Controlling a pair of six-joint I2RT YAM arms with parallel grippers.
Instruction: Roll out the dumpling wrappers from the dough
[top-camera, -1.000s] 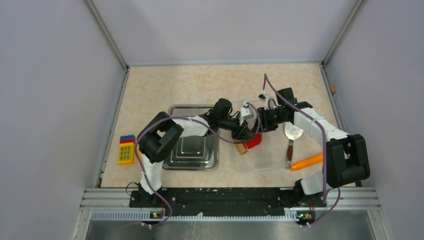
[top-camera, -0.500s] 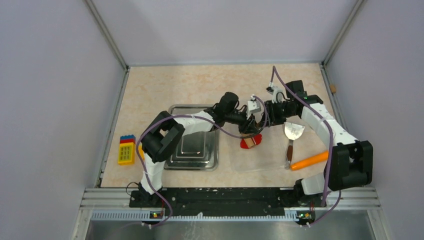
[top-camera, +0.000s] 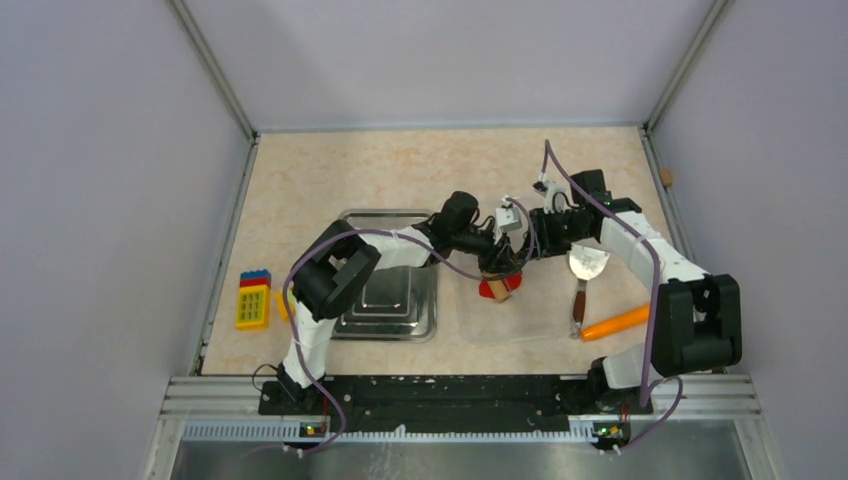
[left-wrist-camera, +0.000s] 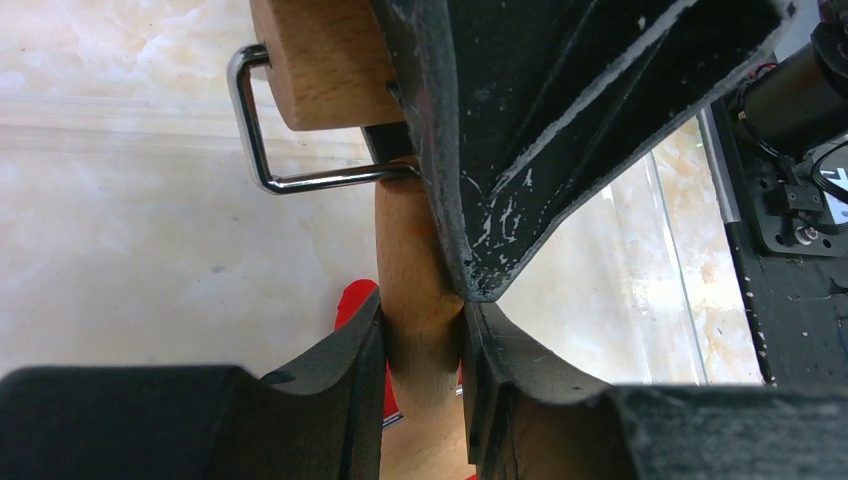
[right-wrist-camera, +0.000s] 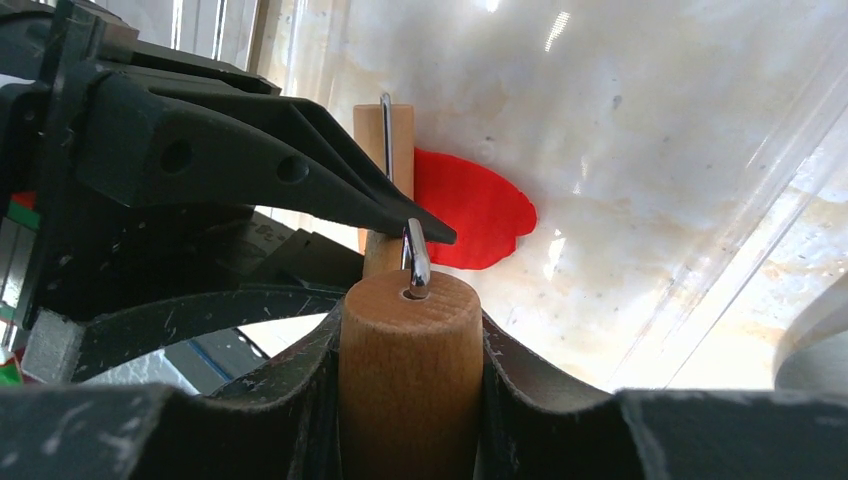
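Observation:
The red dough (top-camera: 489, 291) lies flattened on a clear mat (top-camera: 530, 322); it shows as a red sheet in the right wrist view (right-wrist-camera: 475, 210) and as a sliver in the left wrist view (left-wrist-camera: 352, 300). A wooden roller (top-camera: 503, 285) with a metal bracket (left-wrist-camera: 262, 150) rests across its middle; the roller drum also shows in the right wrist view (right-wrist-camera: 398, 145). My left gripper (left-wrist-camera: 420, 320) is shut on the roller's wooden handle. My right gripper (right-wrist-camera: 410, 345) is shut on the wooden drum at the roller's upper end. Both meet over the mat, left gripper (top-camera: 497, 262) and right gripper (top-camera: 522, 250). No neat round wrapper shows.
A steel tray (top-camera: 352, 322) sits left of the mat. A yellow toy block (top-camera: 252, 303) lies at the far left. A spatula (top-camera: 584, 268) and an orange carrot (top-camera: 613, 323) lie right of the mat. A small wooden piece (top-camera: 665, 178) sits by the right wall.
Both grippers have moved away from the bases and slightly right, taking the roller along. The roller now covers more of the dough than a second ago.

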